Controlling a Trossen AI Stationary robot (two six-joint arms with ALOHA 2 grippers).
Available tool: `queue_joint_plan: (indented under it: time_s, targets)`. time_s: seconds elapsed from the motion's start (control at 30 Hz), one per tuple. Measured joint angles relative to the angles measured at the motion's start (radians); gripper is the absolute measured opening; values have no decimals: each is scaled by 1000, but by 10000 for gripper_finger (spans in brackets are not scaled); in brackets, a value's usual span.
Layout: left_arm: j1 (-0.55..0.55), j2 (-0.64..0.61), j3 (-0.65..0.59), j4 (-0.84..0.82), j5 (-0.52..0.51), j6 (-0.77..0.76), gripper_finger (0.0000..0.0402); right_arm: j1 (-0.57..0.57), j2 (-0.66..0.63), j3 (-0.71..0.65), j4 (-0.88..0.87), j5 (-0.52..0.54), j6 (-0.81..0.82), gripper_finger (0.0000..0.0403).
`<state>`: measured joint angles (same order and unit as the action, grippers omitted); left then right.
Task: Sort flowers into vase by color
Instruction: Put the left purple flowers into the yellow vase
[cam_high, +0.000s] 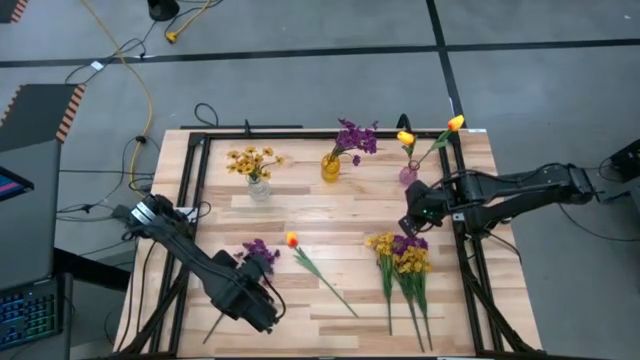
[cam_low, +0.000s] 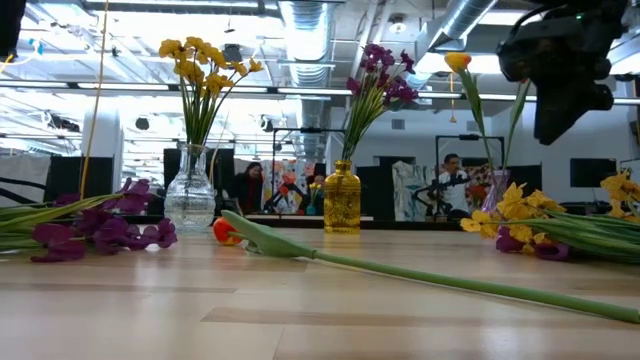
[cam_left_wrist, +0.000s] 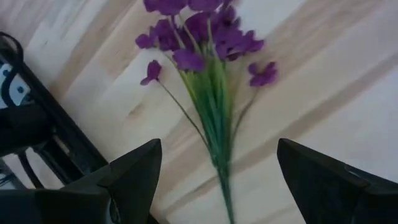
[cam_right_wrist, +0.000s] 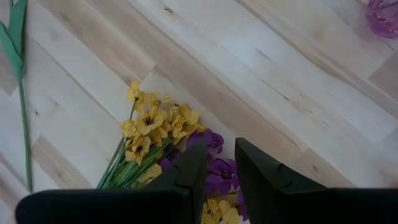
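A wooden table (cam_high: 330, 215) holds three vases along its far edge. Landmark: the amber vase (cam_high: 330, 167), holding purple flowers. Far to its near-left, the left gripper (cam_left_wrist: 217, 180) hovers with fingers spread wide over a purple bunch (cam_high: 258, 254) lying flat. A loose tulip (cam_high: 318, 270) lies nearer than the vase (orange head, long stem). To the vase's near-right, the right gripper (cam_right_wrist: 219, 171) hangs, fingers narrowly parted and holding nothing, above a mixed yellow-and-purple pile (cam_high: 404, 262).
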<state>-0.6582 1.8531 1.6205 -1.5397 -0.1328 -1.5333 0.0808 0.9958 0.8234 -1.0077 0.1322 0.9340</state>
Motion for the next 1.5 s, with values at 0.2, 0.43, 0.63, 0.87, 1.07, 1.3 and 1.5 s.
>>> queue_joint_plan:
  time_s: [0.2, 0.43, 0.63, 0.87, 1.07, 1.3, 1.5]
  targets:
    - [0, -1, -134, 118, 10, -1, 307, 24, 0, 0, 0, 0, 0, 113]
    - [-3, -1, -299, 314, 30, 1, 307, 48, 0, 0, 0, 0, 0, 113]
    - [-5, -1, -387, 362, 35, -20, 307, 51, 0, 0, 0, 0, 0, 113]
    - [-5, -2, -471, 434, 29, -37, 307, 51, 0, 0, 0, 0, 0, 113]
    - [-5, -8, -517, 512, 23, -18, 307, 51, 0, 0, 0, 0, 1, 113]
    - [-6, -7, -521, 529, 18, 4, 271, 51, 0, 0, 0, 0, 1, 113]
    - [-5, -5, -522, 568, 19, 30, 180, 51, 0, 0, 0, 0, 1, 113]
